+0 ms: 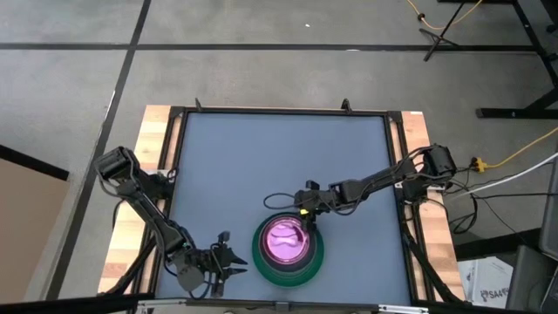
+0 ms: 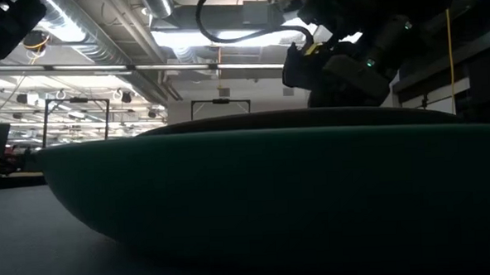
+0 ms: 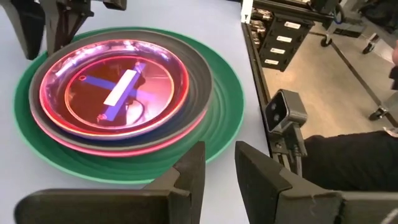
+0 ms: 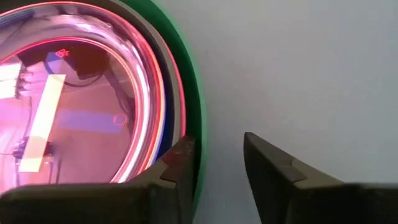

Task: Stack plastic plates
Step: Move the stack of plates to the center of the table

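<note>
Nested plastic plates (image 1: 288, 244) sit at the table's (image 1: 261, 157) six o'clock edge, small pink dish on top.

The right gripper (image 1: 307, 212) hovers at the stack's one o'clock rim, fingers (image 4: 180, 163) spread, holding nothing. The left gripper (image 1: 234, 260) waits at the stack's nine o'clock, its fingers (image 3: 189, 171) slightly parted and empty.

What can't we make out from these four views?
- Stack order: low view shows only the green plate as a dark silhouette and a darker rim above it, hiding the rest.
- Blue plate: little more than its rim shows under the pink plate.
- Right pincer: right wrist view shows the green plate's rim in the gap between its fingers; contact with the rim unclear.
- Left pincer: open, idle near the stack.
</note>
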You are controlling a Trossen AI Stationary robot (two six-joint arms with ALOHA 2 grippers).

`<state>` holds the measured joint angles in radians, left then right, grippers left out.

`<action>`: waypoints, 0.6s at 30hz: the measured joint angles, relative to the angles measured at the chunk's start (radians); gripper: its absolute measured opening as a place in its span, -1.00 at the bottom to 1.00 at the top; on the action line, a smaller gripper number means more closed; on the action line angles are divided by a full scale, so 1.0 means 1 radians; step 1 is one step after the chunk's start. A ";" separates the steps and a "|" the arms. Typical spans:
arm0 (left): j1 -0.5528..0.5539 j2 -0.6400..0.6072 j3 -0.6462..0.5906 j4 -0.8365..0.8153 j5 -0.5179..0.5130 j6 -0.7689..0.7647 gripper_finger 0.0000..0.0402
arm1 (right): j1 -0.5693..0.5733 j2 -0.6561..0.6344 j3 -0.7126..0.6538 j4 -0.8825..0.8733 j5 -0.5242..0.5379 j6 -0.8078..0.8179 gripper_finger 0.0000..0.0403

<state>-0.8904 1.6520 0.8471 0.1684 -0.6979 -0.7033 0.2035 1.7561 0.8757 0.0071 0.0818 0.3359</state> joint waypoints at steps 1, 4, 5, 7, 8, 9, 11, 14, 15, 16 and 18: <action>0.000 0.000 0.000 0.000 0.000 0.000 -0.59 | 0.000 0.000 0.000 0.000 -0.005 -0.001 -0.41; 0.006 0.000 0.000 -0.001 0.000 0.007 -0.59 | 0.000 0.000 0.000 0.001 -0.008 -0.005 -0.58; 0.008 0.000 0.000 -0.001 0.002 0.007 -0.59 | 0.000 0.000 0.000 0.000 -0.007 -0.007 -0.65; 0.010 0.000 0.000 -0.001 0.008 0.007 -0.59 | 0.000 0.000 0.000 0.001 -0.007 -0.012 -0.79; 0.010 0.000 0.000 -0.001 0.008 0.007 -0.59 | 0.000 0.000 0.000 0.001 -0.007 -0.019 -0.86; 0.012 0.000 0.000 -0.001 0.008 0.008 -0.59 | 0.000 0.000 0.000 0.002 -0.004 -0.022 -0.93; 0.012 0.000 0.000 -0.001 0.008 0.017 -0.59 | -0.001 0.000 0.001 0.004 0.013 -0.026 -0.97; 0.011 0.000 0.000 0.000 0.008 0.025 -0.59 | -0.002 0.000 0.001 0.002 0.054 -0.027 -0.94; 0.011 0.000 0.000 0.000 0.008 0.025 -0.59 | -0.003 0.000 0.002 0.001 0.065 -0.027 -0.95; 0.011 0.000 0.000 0.000 0.008 0.025 -0.59 | -0.006 0.000 0.006 -0.006 0.080 -0.027 -0.97; 0.011 0.000 0.000 0.000 0.008 0.025 -0.59 | -0.012 0.000 0.017 -0.009 0.090 -0.030 -0.98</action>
<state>-0.8791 1.6520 0.8471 0.1684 -0.6899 -0.6781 0.1910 1.7561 0.8927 -0.0019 0.1721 0.3059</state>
